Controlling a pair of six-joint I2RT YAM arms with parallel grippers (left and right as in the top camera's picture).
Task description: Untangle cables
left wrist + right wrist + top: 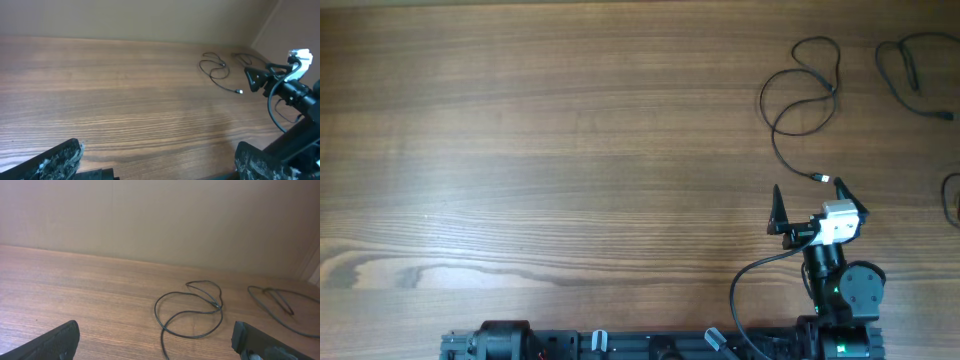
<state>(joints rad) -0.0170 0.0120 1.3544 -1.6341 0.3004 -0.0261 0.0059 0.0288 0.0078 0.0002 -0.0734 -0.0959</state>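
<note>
A wood-grain table (520,150) meets a plain beige wall (150,215) at its far edge

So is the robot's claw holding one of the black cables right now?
No, the right gripper is open and empty, and the nearest cable lies loose on the table just ahead of its fingertips.

Wood-grain tabletop (520,150), low sheen.
Thin black cables (833,88) look smooth, rubber-coated; right tool (808,190) matt black plastic.
</note>
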